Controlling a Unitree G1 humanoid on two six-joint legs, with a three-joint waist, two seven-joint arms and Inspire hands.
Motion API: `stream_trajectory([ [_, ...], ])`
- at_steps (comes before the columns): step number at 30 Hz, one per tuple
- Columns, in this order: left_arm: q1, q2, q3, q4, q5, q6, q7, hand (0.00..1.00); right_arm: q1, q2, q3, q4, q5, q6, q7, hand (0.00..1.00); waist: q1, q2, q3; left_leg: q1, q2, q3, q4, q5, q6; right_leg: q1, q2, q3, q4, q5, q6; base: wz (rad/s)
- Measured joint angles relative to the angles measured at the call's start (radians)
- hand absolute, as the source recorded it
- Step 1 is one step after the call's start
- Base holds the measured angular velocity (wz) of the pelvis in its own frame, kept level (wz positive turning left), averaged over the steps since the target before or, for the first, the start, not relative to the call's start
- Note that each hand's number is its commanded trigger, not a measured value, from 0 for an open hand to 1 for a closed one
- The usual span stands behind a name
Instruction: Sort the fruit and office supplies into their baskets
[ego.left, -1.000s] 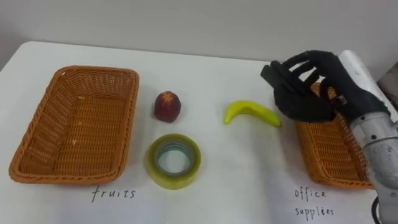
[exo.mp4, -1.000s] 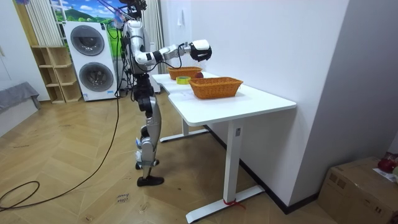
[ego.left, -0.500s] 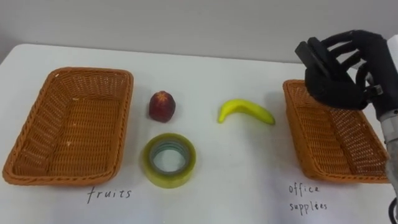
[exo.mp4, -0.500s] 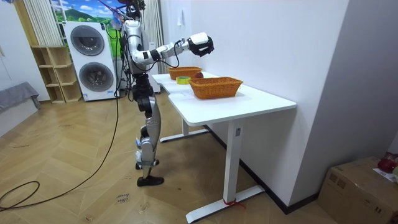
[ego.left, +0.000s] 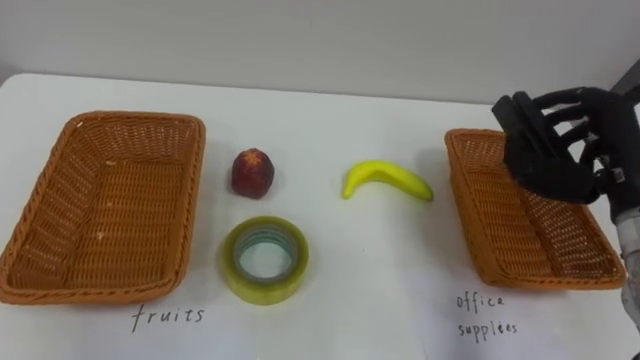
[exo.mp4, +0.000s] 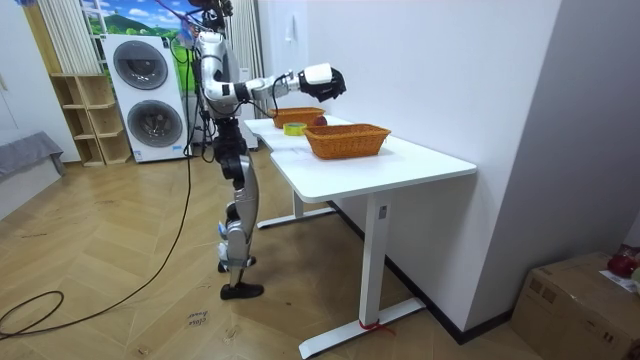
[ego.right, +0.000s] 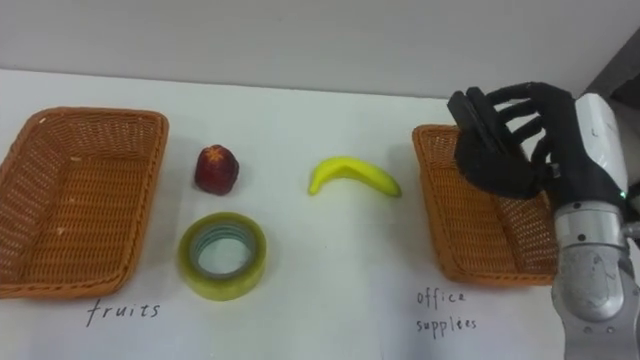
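Right hand (ego.left: 555, 150) raised over office basket (ego.left: 498, 232), holding a black object.
Palm faces left, fingers spread, loosely curved; banana (ego.left: 385, 180) lies beside basket.

Left basket (ego.left: 130, 119) and right basket (ego.left: 500, 230): woven wicker, rough and ribbed, looking matt. Tape roll (ego.left: 264, 259): translucent yellowish plastic, glinting glossy. Banana (ego.left: 385, 180): smooth skin, shining faintly. Red fruit (ego.left: 252, 172): dull, mottled skin. Surface (ego.left: 380, 290): smooth white board, appearing matt. Robot hand (ego.left: 555, 145): black plastic, looking matt.
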Motion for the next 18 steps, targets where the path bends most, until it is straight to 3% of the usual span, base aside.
stream_trajectory([
  [18,0.001,-0.002,-0.003,-0.004,0.001,0.002,0.0,0.0,0.009,0.0,0.0,0.035,-0.001,0.003,0.002,1.0,-0.005,0.014,-0.0032,0.001,0.0,0.006,0.001,0.0,0.0,0.0,-0.001,0.001,0.001,0.0,0.0,0.0],
])
